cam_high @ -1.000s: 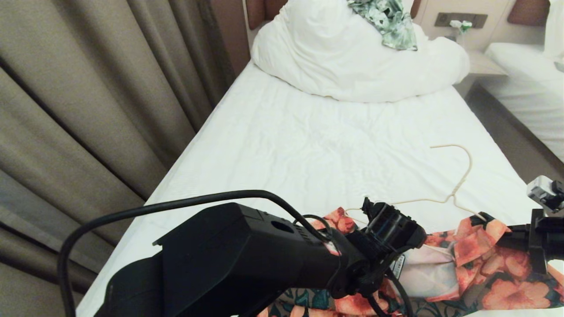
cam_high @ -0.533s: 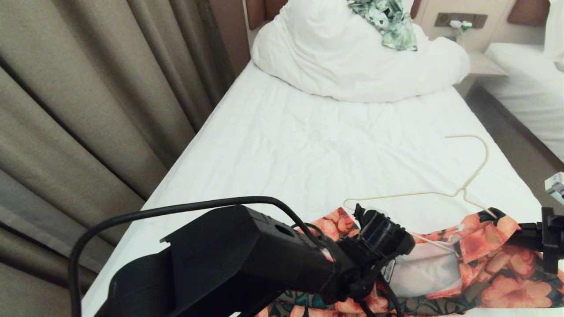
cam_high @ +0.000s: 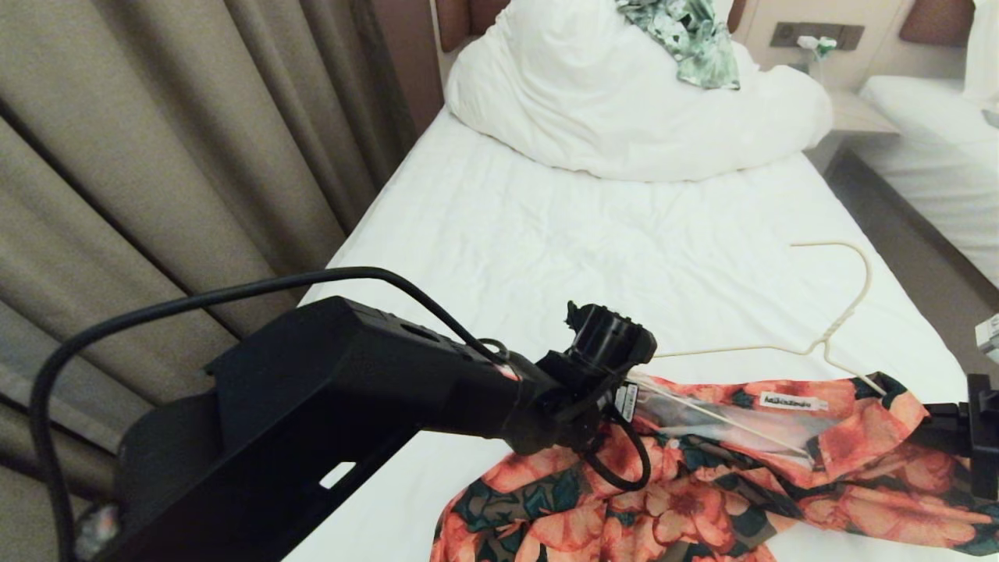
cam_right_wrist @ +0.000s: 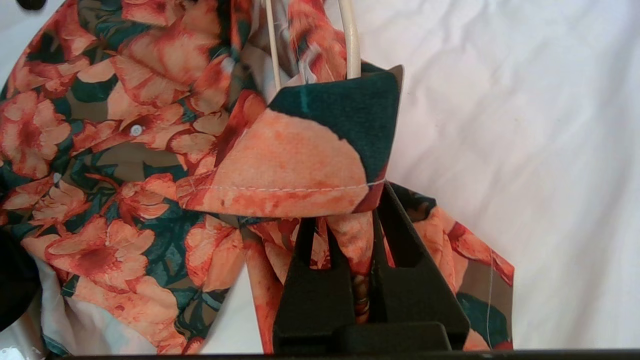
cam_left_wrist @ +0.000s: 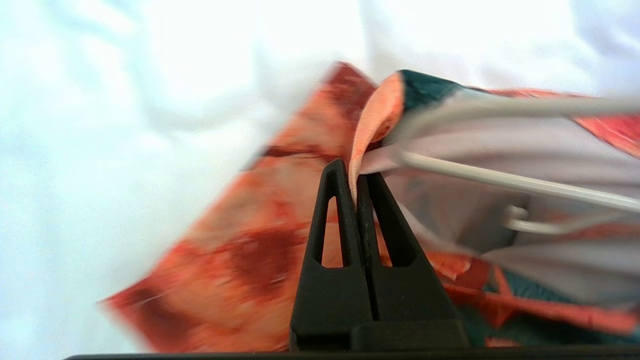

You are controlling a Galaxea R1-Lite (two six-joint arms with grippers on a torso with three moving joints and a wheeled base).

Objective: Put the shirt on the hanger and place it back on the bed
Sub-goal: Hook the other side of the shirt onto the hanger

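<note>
Shirt [cam_high: 702, 468], orange-flowered, dark green, stretches sideways between grippers. Left gripper [cam_left_wrist: 353, 182] and right gripper [cam_right_wrist: 350, 225] each pinch a collar end. Thin cream wire hanger [cam_high: 839, 312] lies partly inside, hook pointing away.

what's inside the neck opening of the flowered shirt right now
Part of the hanger runs inside the shirt; its hook lies outside on the bed. How far in its ends reach is covered by fabric.
</note>
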